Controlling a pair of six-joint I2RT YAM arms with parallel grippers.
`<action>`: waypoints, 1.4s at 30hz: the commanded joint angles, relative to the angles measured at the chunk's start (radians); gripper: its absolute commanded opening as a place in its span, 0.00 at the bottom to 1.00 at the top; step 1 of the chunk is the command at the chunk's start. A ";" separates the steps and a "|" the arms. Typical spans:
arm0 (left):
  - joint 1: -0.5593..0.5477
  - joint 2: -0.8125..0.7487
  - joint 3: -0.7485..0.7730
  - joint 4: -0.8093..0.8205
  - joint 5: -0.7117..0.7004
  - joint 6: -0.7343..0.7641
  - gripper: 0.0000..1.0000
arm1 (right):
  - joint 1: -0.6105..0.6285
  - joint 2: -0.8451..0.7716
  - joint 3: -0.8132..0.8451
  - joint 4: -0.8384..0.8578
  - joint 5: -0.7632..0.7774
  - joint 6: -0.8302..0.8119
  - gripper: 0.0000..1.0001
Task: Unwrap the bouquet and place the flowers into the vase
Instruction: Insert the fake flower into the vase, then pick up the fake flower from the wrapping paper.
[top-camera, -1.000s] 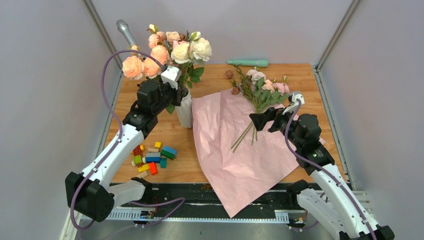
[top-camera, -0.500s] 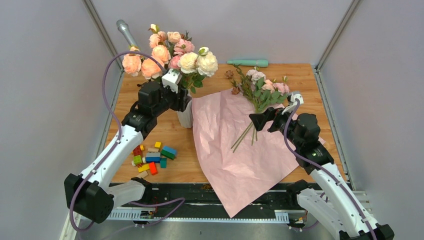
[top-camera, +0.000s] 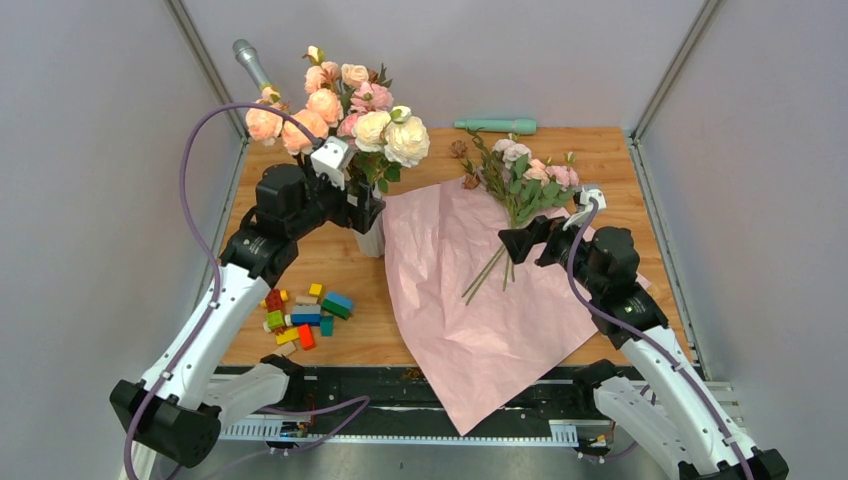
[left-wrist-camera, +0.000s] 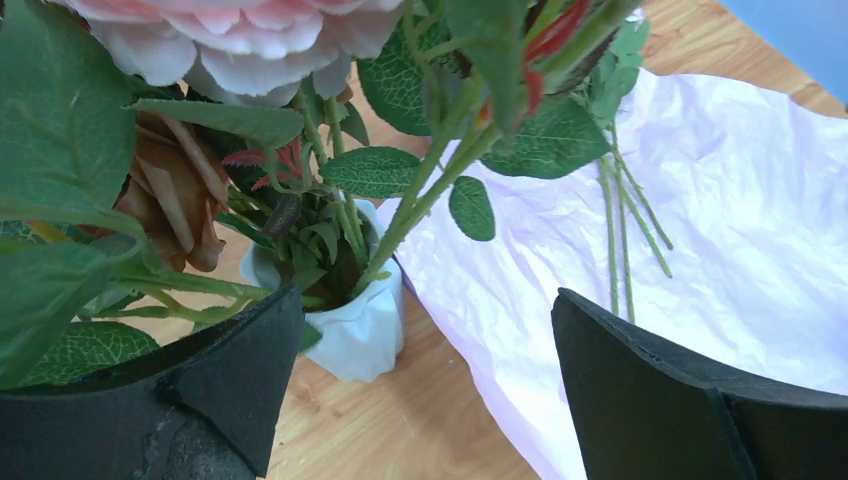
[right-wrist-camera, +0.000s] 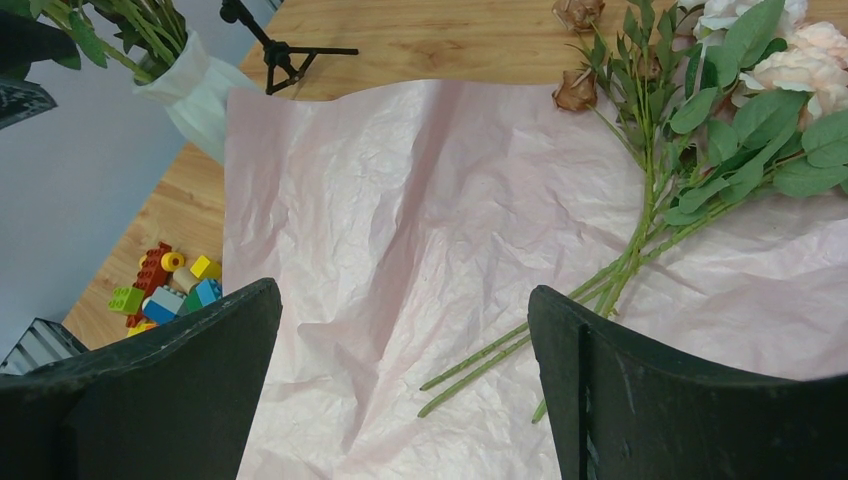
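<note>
**A:** What's the setting?

**B:** A wooden table (top-camera: 365, 325) boxed in by grey walls. Nearest the arms, a sheet of pink paper (top-camera: 450, 290) lies spread flat, its near corner hanging over the table edge. Toy blocks (top-camera: 305, 318) sit in a loose heap to its left.

**A:** Which step is in hand?

**B:** I'd judge the unwrapping done. The paper is open and the flowers (top-camera: 520, 185) lie loose on its far right corner, heads away and stems pointing back toward the middle of the sheet. I see no ribbon. Putting flowers in the vase is under way.

**A:** And the claws?

**B:** The right gripper (right-wrist-camera: 400, 330) hovers over the stem ends, jaws spread, grasping nothing. The left gripper (left-wrist-camera: 425, 340) is released too, its jaws wide on either side of the stems rising from the vase (top-camera: 370, 232), which stands just beside the paper's far left corner.

**A:** What's in the vase?

**B:** A bunch of larger peach and pink blooms (top-camera: 340, 110), crowding the mouth. None of the small roses.

**A:** Next move?

**B:** Probably the right gripper drops onto the thin stems, closes across them together and carries them left. The neck looks narrow and full, so threading them in may be tight. A teal handle (top-camera: 497, 125) lies at the far edge.
</note>
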 joint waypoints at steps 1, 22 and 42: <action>0.004 -0.037 0.065 -0.065 0.054 -0.011 1.00 | -0.001 -0.021 0.011 -0.001 0.015 0.000 0.95; 0.004 -0.226 -0.075 -0.200 0.165 0.007 1.00 | 0.000 -0.025 -0.016 -0.082 0.104 0.060 0.92; 0.003 -0.312 -0.281 -0.038 0.116 0.033 1.00 | -0.001 0.514 0.000 -0.119 0.176 0.124 0.61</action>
